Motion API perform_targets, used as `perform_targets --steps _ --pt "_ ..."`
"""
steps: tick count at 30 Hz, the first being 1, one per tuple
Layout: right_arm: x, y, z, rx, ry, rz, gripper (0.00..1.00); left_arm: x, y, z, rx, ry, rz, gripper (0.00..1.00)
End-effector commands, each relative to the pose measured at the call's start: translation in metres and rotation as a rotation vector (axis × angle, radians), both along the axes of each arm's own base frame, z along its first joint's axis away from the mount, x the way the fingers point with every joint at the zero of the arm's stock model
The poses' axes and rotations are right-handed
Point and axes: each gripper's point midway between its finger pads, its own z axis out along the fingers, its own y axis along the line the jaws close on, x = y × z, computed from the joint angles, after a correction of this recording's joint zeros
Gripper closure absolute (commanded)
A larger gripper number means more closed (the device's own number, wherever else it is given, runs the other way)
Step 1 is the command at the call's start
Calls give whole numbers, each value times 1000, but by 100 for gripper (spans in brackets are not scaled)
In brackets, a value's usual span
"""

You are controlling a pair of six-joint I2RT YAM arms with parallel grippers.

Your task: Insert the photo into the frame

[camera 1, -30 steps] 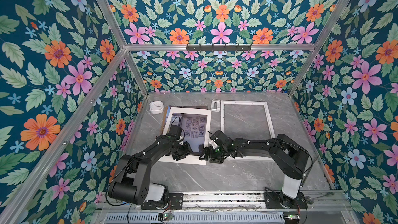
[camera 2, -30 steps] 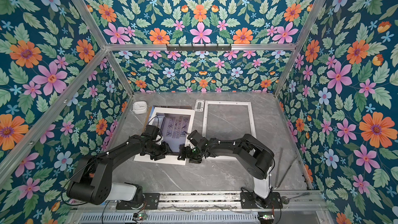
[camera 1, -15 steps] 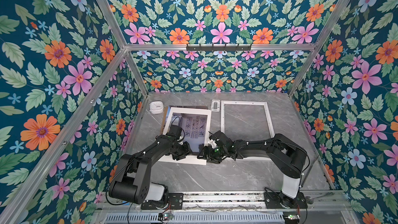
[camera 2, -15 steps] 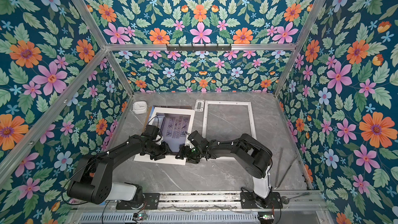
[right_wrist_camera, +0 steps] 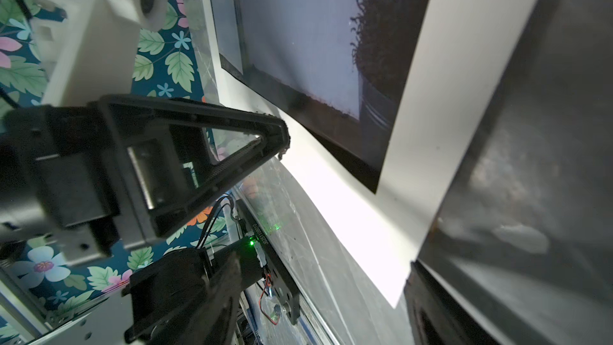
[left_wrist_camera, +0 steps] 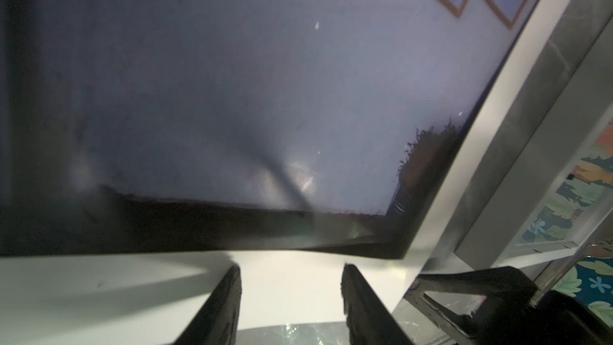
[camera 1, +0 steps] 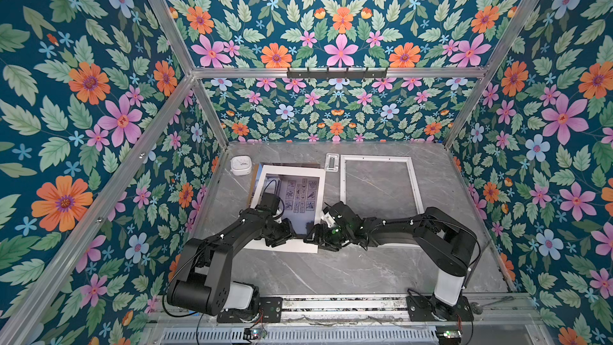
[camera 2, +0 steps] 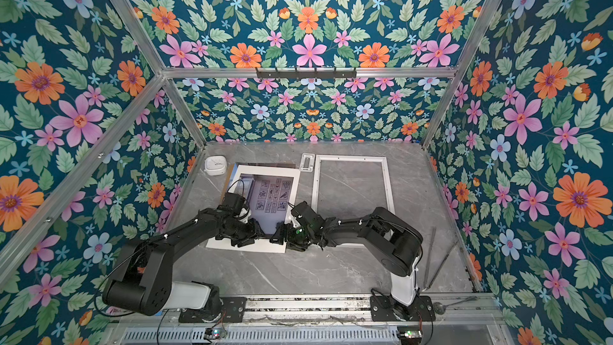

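Observation:
The photo (camera 1: 300,194) (camera 2: 272,194) lies flat on the table's left half, showing through the opening of a white mat (camera 1: 292,246) laid over it. The white frame (camera 1: 343,187) (camera 2: 315,190) lies empty to its right. My left gripper (camera 1: 282,237) (left_wrist_camera: 292,300) is open, its fingers (left_wrist_camera: 229,303) over the mat's near border, just short of the photo (left_wrist_camera: 265,77). My right gripper (camera 1: 315,235) (right_wrist_camera: 318,300) is open at the mat's near right corner (right_wrist_camera: 398,277), one finger (right_wrist_camera: 431,310) right beside that corner. Neither holds anything.
A small white clock (camera 1: 241,164) stands at the back left. A small white clip (camera 1: 332,162) lies by the frame's far left corner. A brown board edge (camera 1: 254,175) shows under the mat. Thin metal rods (camera 2: 434,257) lie at the right.
My right gripper has edged slightly left toward the mat's near corner. The left gripper has stayed over the mat's near border.

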Motion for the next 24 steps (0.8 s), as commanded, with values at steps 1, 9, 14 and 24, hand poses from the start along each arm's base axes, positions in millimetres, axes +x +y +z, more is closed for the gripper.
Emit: perform_targets --steps 1,9,14,24 --pt "4 19 29 119 -70 50 23 -9 8 -10 46 29 -9 48" --pt "8 14 26 102 -60 5 27 -7 8 -6 45 15 -8 48" --pt "7 9 27 129 -57 -21 31 -7 8 -6 45 16 -10 48" --pt "6 13 42 213 -98 -1 39 -7 8 -4 44 13 -8 48"
